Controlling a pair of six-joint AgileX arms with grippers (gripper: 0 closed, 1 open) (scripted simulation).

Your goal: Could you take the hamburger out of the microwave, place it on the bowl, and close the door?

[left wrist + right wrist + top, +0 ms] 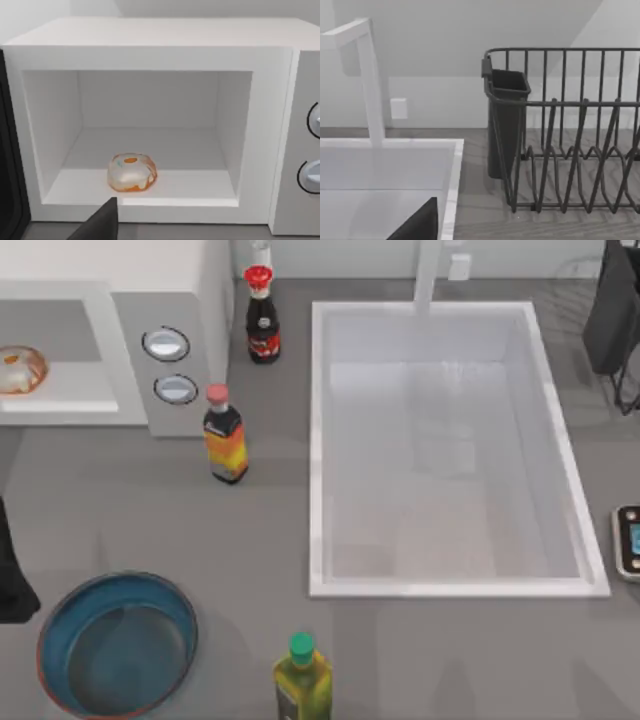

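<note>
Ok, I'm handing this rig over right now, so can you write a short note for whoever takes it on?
Left arm: at the top view's left edge, facing the microwave; jaws' state unclear.
Right arm: parked near the dish rack.
Hamburger: on the microwave floor near the front, ungrasped.
Door: open, dark edge at the cavity's side.
Bowl: empty, front left of the table.
Done: door open.
Left: grasp hamburger, place it on the bowl, close the door.

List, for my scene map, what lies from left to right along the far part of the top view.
hamburger → microwave → red-capped dark bottle → sink → dish rack
</note>
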